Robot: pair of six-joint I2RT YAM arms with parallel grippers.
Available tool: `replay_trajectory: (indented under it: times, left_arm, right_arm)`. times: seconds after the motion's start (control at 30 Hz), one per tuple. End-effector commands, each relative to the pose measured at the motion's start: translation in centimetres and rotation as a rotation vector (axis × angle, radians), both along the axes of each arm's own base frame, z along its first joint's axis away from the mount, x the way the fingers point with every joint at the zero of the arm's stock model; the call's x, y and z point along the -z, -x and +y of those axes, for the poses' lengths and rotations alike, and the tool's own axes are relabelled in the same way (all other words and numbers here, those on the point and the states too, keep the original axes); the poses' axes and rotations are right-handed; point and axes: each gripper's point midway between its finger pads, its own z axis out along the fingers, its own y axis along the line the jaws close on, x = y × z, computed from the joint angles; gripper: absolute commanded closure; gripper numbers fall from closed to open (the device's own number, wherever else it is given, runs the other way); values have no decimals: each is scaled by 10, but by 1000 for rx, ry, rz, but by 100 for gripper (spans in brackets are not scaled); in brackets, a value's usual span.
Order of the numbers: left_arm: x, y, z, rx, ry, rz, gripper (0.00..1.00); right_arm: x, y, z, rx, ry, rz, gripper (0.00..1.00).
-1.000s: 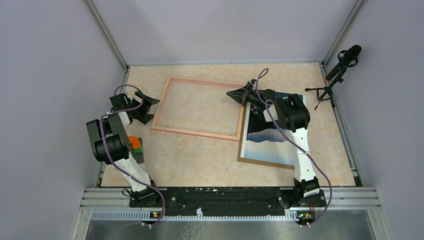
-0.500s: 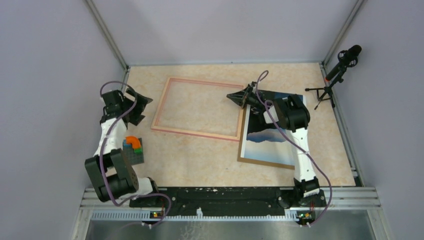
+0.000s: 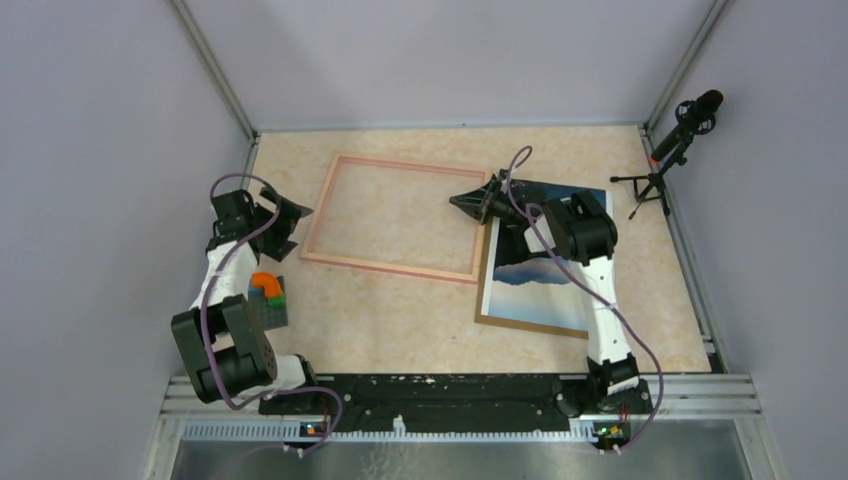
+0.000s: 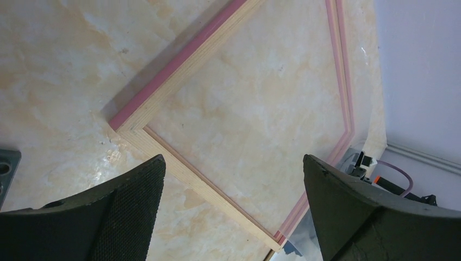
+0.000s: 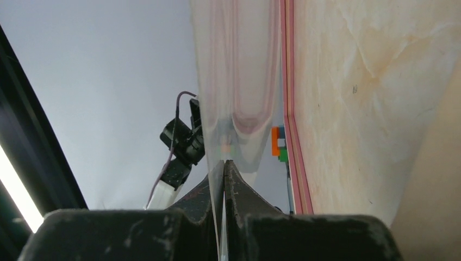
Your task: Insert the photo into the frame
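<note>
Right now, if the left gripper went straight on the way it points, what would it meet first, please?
Probably the frame, near its near-left corner, just ahead of the left gripper, whose fingers are open. Depth is unclear, so the table might come first.

No writing, label, brand, number or sign can be read in any view

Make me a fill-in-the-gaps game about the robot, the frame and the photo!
The frame has ___ inside it. The photo lies on the frame's ___ side. The left pincer is ___. The right pincer is ___ on a thin sheet.
Missing words: nothing, right, open, shut.
</note>
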Motion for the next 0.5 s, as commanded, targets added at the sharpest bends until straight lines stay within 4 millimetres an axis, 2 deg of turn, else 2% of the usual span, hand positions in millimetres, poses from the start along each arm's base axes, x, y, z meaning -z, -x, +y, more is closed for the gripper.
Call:
replay_trajectory:
  times: [0.0,0.27,0.47]
  left_arm:
    - [-18,-15,2,45,-43,-87,1]
    - [-13,-20,4,43,-45,-91,1]
    - [-12,-56,8,101,-33,-127,1]
  right_arm:
    - [-32,8,5,-4,-6,-119,100]
    - [-35,12,5,-9,5,-133,100]
    - [-35,12,6,-9,26,-145,100]
